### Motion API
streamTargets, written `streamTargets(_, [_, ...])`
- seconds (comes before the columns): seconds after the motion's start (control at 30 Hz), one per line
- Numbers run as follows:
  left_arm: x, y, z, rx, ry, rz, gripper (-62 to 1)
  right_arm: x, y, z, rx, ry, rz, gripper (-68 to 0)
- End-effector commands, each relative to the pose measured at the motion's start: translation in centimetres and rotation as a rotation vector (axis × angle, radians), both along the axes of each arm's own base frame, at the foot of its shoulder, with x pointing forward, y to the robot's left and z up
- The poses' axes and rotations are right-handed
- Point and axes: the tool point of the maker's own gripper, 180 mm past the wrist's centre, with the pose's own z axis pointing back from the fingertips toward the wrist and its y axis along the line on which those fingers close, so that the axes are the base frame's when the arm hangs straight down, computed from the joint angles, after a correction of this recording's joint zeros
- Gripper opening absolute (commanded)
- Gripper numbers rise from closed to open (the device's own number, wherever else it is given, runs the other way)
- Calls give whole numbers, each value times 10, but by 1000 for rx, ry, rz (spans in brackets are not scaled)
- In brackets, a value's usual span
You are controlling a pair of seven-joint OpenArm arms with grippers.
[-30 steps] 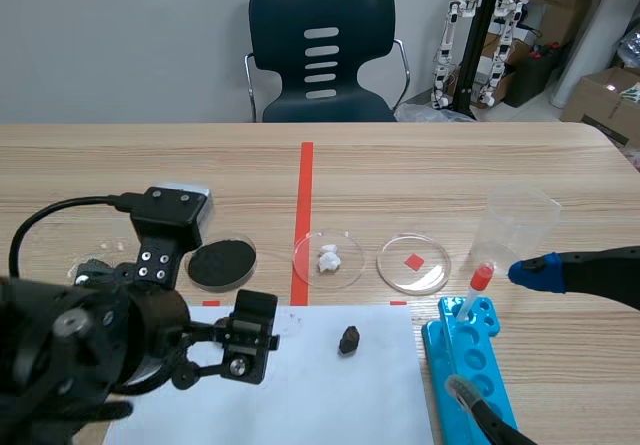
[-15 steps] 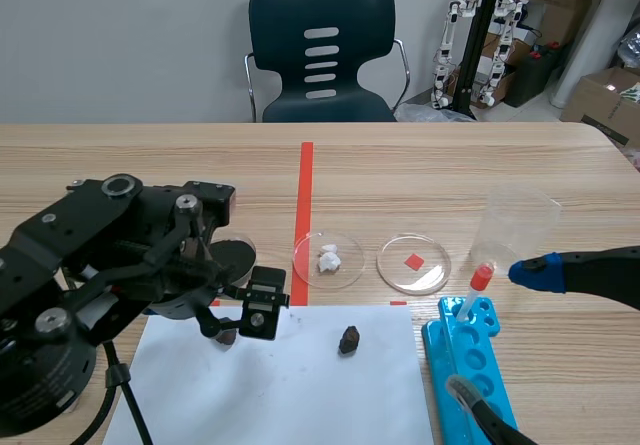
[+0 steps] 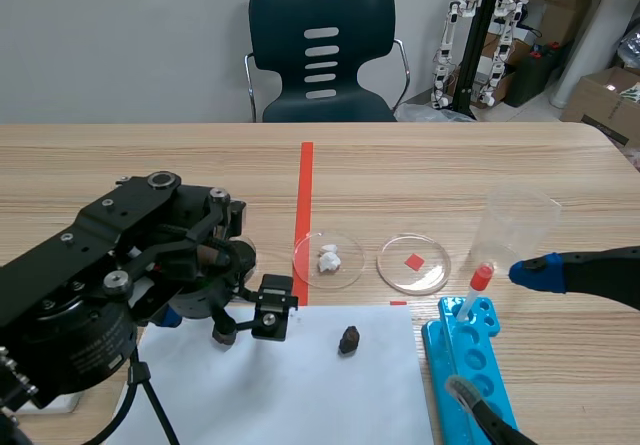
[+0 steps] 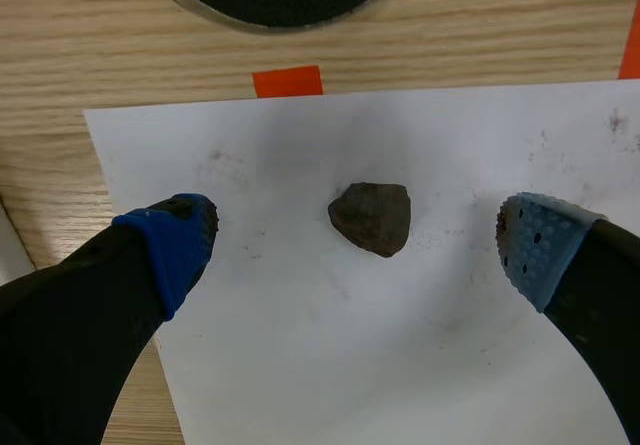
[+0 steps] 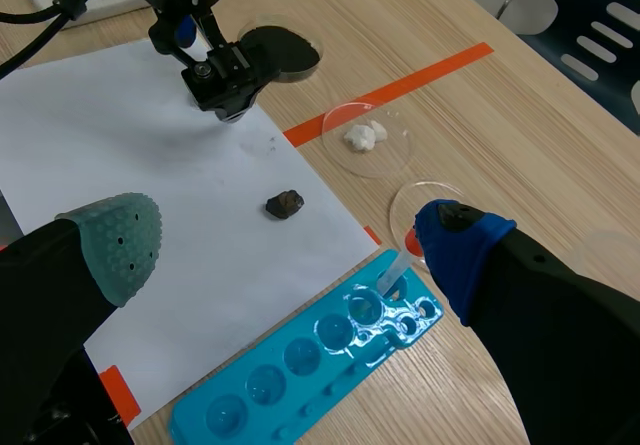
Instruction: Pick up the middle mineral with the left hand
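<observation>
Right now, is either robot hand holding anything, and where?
Nothing held. Left gripper stands open around the brown mineral, not touching; right gripper open, empty.

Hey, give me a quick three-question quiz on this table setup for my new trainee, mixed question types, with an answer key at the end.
1. True or false: the left gripper is shut on the dark mineral.
2. Which dish sits just right of the orange-red tape line in the scene view? A) a dish of black powder B) the dish with white lumps C) a dish of blue liquid
3. Fill in: the red-capped dropper stands in the blue ____.

Key:
1. False: it is open, and the mineral lies between its fingers on the white paper.
2. B
3. tray
</observation>
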Motion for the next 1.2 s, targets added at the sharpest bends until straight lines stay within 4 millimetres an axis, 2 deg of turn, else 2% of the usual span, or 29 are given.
streamTargets(0.0, [7, -6, 7, -17, -21, -5, -20, 1, 2, 5, 20, -9, -1, -146])
streamTargets(0.27, [5, -7, 0, -21, 6, 0, -33, 1, 2, 4, 19, -9, -1, -146])
streamTargets(0.63, [4, -9, 0, -37, 11, 2, -234, 1, 2, 5, 20, -9, -1, -146])
streamTargets(1.17, [8, -13, 1, -61, -12, 11, -443, 1, 2, 5, 20, -9, -1, -146])
